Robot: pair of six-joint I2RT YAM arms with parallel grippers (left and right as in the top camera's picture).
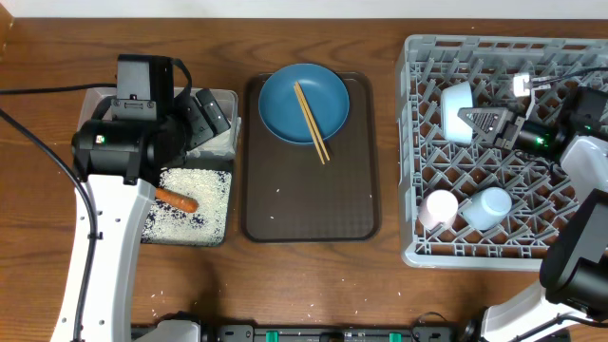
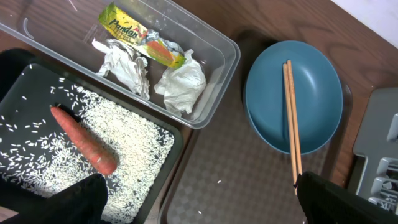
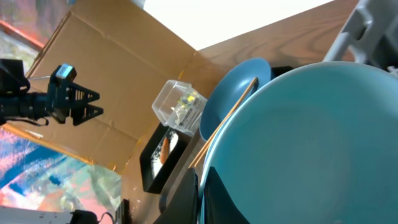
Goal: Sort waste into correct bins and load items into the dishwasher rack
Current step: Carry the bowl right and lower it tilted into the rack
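Observation:
My left gripper [image 2: 205, 208] hangs open over the seam between the black tray [image 2: 176, 152] and the brown serving tray [image 2: 242, 180], holding nothing. An orange carrot [image 2: 84, 140] lies on white rice [image 2: 130, 134] in the black tray. The clear tub [image 2: 219, 81] holds a yellow-green wrapper [image 2: 140, 38], crumpled foil [image 2: 124, 65] and white paper [image 2: 183, 84]. Chopsticks [image 1: 312, 122] rest across the blue plate [image 1: 285, 109]. Inside the grey rack [image 1: 413, 142], my right gripper [image 3: 200, 169] is shut on the rim of a bowl [image 3: 311, 137] standing on edge. Two cups, pinkish-white [image 1: 439, 207] and light blue [image 1: 486, 207], lie near the rack's front.
The brown serving tray [image 1: 313, 204] sits between the bins and the rack, with a few stray rice grains on it. A cardboard box [image 3: 106, 56] stands beyond the table's far left. Cables run across the left of the table.

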